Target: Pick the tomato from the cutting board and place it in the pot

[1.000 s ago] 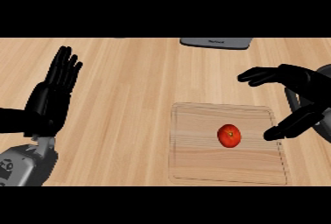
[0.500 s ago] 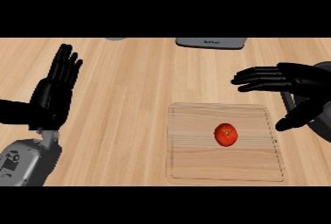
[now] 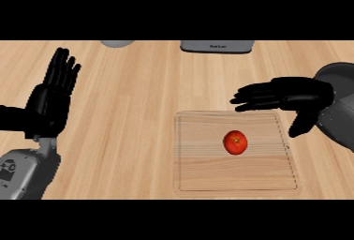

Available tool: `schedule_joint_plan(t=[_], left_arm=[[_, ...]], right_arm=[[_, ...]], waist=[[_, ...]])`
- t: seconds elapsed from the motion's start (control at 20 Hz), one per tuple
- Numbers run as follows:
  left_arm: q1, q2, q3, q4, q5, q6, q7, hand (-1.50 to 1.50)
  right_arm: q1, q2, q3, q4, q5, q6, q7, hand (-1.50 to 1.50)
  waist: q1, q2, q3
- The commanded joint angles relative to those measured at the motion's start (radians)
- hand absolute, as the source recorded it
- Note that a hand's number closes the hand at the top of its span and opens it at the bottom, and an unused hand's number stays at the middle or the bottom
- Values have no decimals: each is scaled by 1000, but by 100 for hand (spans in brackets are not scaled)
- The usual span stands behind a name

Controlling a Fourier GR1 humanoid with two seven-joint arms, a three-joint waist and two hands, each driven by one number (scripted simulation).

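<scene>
Right hand: the right hand (image 3: 294,95) is spread above the far right corner of the cutting board (image 3: 207,176), fingers stretched leftward and thumb pointing down toward the board's right edge; it holds nothing and touches nothing that can be seen.
Left hand: the left hand (image 3: 50,101) rests at the view's left side, fingers straight and together pointing away, holding nothing.
Tomato: the tomato (image 3: 236,142) lies on the cutting board, a little right of its middle, below and left of the right hand, apart from it.
Cut off: a dark grey rounded shape, likely the pot (image 3: 340,75), shows only partly at the right edge behind the right hand; a grey object (image 3: 118,43) at the top edge is cut to a sliver.
Writing: a grey flat object (image 3: 217,46) at the top edge bears a small dark mark, too small to read.
Surface: a wooden counter (image 3: 138,93) carries the board.
</scene>
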Motion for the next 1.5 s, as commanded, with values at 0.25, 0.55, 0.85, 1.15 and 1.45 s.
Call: schedule_joint_plan(t=[0.25,0.55,0.85,1.15,1.45], left_arm=[[17,-13,41,30,-5,-31,-41,0],[-48,-21,59,83,-23,-22,6,0],[6,-31,55,27,-34,-42,13,0],[20,-81,61,79,-64,-71,-52,0],[66,-102,67,45,-97,-67,-64,0]], right_arm=[[-14,145,98,189,144,-6,-139,-150],[15,156,92,193,162,-47,-203,-150],[35,190,66,182,170,-64,-184,-150],[26,308,32,327,297,-156,-124,-150],[52,365,-1,340,348,-163,-107,-150]], waist=[[-14,-4,0],[-34,-7,0],[-33,-10,-1],[-30,-7,-1],[-34,-10,-1]])
